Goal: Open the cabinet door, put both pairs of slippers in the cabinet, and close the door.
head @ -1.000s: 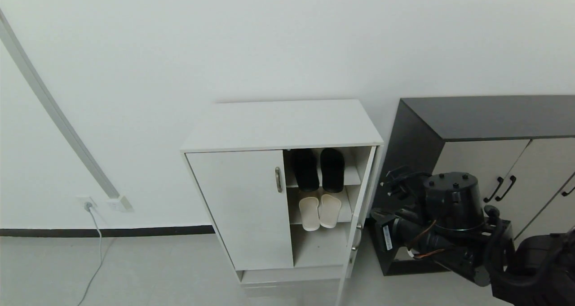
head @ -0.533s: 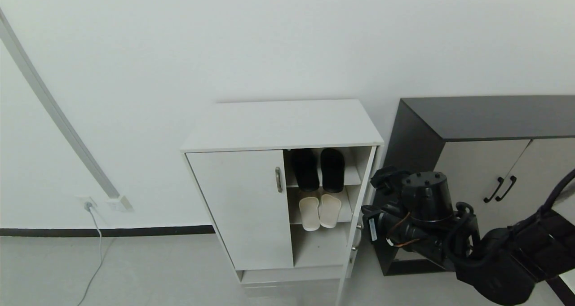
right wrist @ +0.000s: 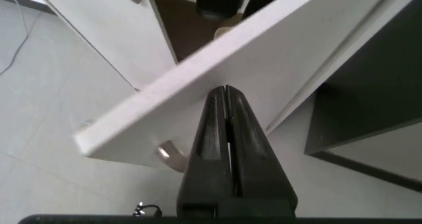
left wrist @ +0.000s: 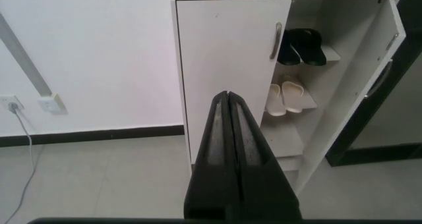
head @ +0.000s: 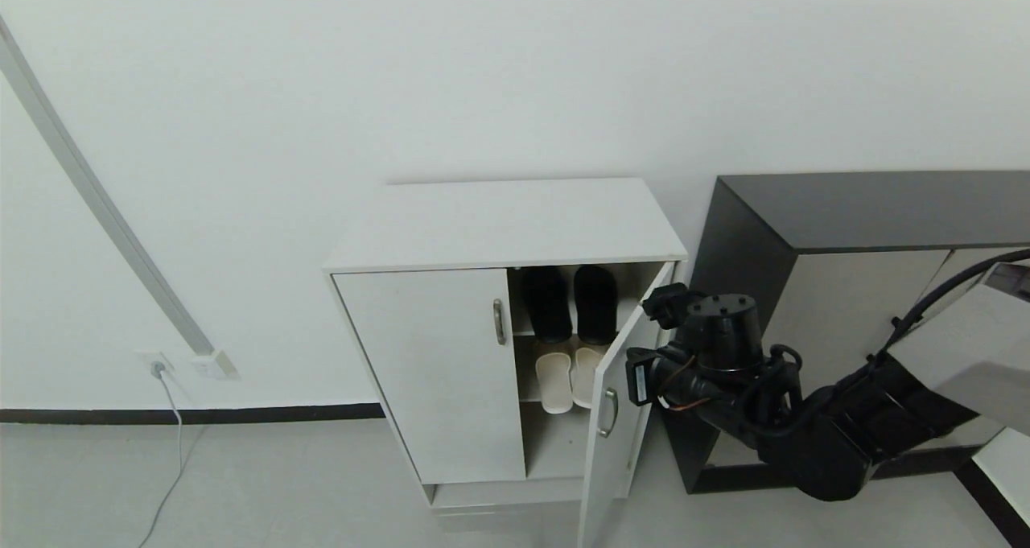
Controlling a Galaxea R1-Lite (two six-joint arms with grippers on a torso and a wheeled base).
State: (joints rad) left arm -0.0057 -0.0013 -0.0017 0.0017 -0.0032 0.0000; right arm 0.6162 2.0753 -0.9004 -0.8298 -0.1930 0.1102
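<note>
the left pincer [left wrist: 228,95] is hanging clenched on nothing, well apart from the cabinet [head: 503,222] and facing its front. the left door [head: 426,371] is sitting shut. in the open right half, the black slippers [head: 570,300] are lying side by side on the top shelf [left wrist: 333,53]. the white slippers [head: 571,377] are lying on the middle shelf [left wrist: 310,105] just below, so both pairs are already inside. the right door [head: 615,387] is standing partly open, swung out toward the robot. the right pincer [right wrist: 226,92] is also clenched and empty. its tips seem to be pressing on the door's outer face, high up and nearer the hinge than the handle [head: 609,412]. a dark cabinet [head: 853,210] is standing just beside, on the right.

the step in hand is looking like the closing push. pushing near the hinge is giving little leverage, so the tips would be doing better sliding toward the handle side. they should be following the door's arc and easing off before it meets the frame. the white slippers' heels seem to be overhanging their shelf slightly, which is worth watching.

counting: one cabinet, two doors, two handles, two pairs making four slippers, two pincers, one dark cabinet.
</note>
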